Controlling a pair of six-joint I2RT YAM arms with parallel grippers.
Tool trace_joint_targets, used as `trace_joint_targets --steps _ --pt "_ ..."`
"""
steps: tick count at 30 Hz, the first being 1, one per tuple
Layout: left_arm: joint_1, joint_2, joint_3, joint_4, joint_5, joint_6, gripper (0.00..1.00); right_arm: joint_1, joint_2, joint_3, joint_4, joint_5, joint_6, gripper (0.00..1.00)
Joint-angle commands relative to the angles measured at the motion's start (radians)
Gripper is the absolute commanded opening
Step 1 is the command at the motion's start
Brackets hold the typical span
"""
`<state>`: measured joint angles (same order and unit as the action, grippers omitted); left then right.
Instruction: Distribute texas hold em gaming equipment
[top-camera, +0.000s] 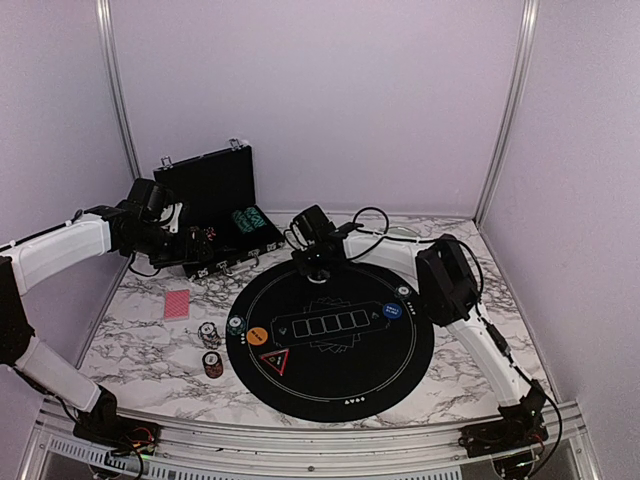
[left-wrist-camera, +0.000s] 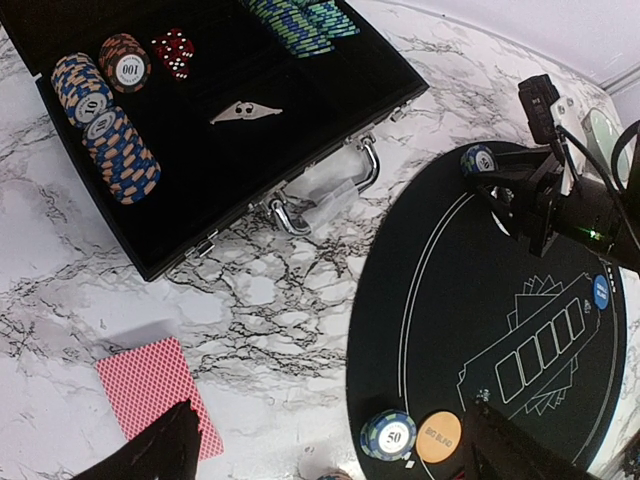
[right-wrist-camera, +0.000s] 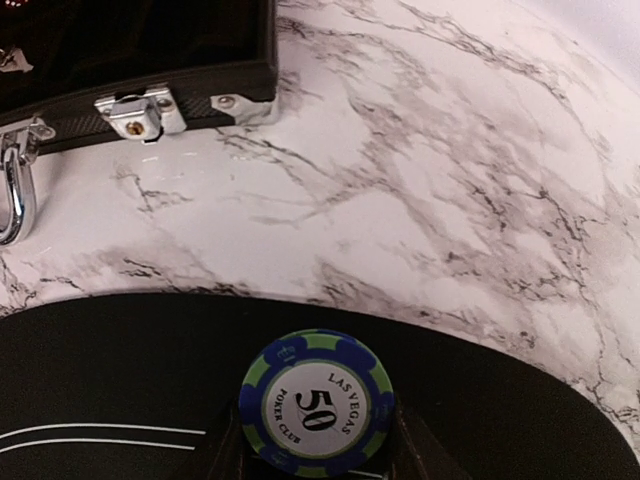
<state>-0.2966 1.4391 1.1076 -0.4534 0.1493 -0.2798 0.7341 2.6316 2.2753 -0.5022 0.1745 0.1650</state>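
right end effector (right-wrist-camera: 316, 445) grips chip (right-wrist-camera: 316, 403) at mat (right-wrist-camera: 120, 380) edge

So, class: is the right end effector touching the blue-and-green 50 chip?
Touching. The right wrist view shows the 50 chip sitting between the two fingers of the right end effector, each pressed against its rim.

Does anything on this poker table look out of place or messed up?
Nothing spilled or damaged. The one oddity: a crumpled clear plastic wrapper lying at the handle of the black case, litter among the gear. The right pincer grips a 50 chip at the rim of the mat.
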Motion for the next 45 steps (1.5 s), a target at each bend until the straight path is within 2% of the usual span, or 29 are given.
trace_joint_targets --steps 1,45 --pt "0.007 0.012 -0.008 0.014 0.013 0.013 0.92 -0.037 0.038 0.012 -0.056 0.066 -0.017 0.29" --pt "0.012 0.011 -0.011 0.013 0.029 0.011 0.92 -0.101 -0.137 -0.225 -0.055 0.105 0.069 0.27"
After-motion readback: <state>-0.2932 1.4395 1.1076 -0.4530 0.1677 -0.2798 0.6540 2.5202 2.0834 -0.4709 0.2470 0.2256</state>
